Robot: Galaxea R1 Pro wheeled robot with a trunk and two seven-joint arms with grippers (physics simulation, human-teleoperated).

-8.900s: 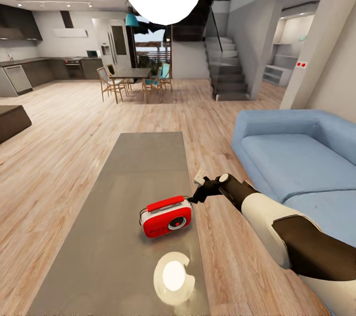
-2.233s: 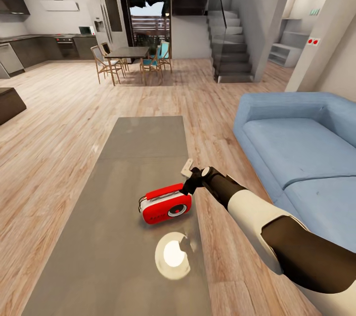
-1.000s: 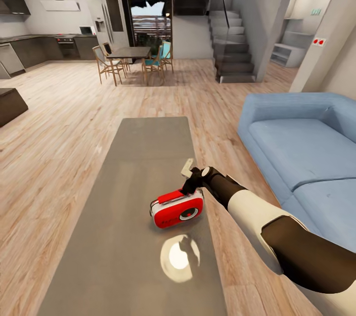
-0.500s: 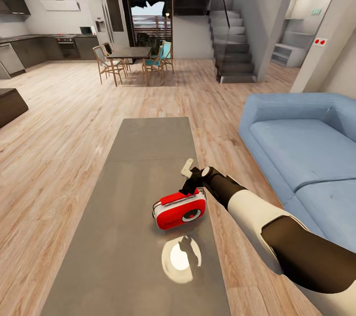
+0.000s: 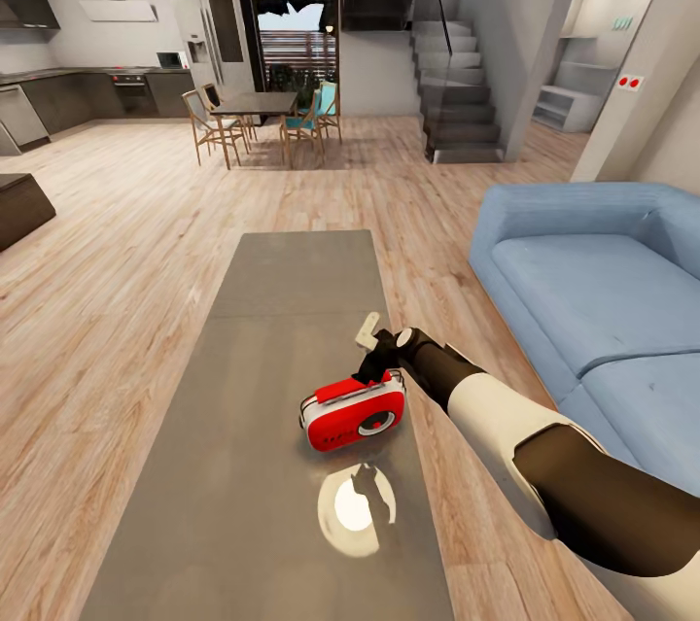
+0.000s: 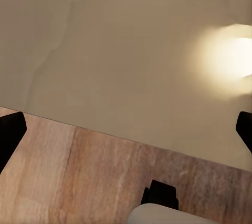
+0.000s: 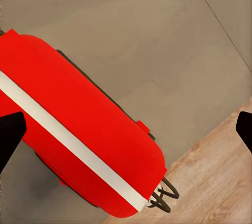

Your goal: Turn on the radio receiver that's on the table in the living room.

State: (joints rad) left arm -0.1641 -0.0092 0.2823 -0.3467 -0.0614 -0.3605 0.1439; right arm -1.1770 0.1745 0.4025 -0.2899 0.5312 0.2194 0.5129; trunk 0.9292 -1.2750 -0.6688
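- Where the long grey table (image 5: pixel 282 310) runs away from the robot, the red radio (image 5: pixel 352 415) stands on its near half, close to the table's right edge.
- The right gripper (image 5: pixel 374 370) sits at the radio's top right corner, over its handle; in the right wrist view the two dark fingertips (image 7: pixel 10 132) stand wide apart at the picture's sides, with the radio (image 7: pixel 79 129) between them and untouched by either.
- The radio's end lies just beside the table edge, with wood floor (image 7: pixel 210 182) past it.
- The left gripper (image 6: pixel 126 129) is spread open over the table's (image 6: pixel 131 50) edge and the floor, holding nothing.
- A bright lamp reflection (image 5: pixel 353 507) lies on the tabletop nearer than the radio.
- A blue sofa (image 5: pixel 593 300) stands to the right, a strip of floor between it and the table.
- The left side is open wood floor (image 5: pixel 107 252), reaching to the far dining table and chairs (image 5: pixel 255 120).
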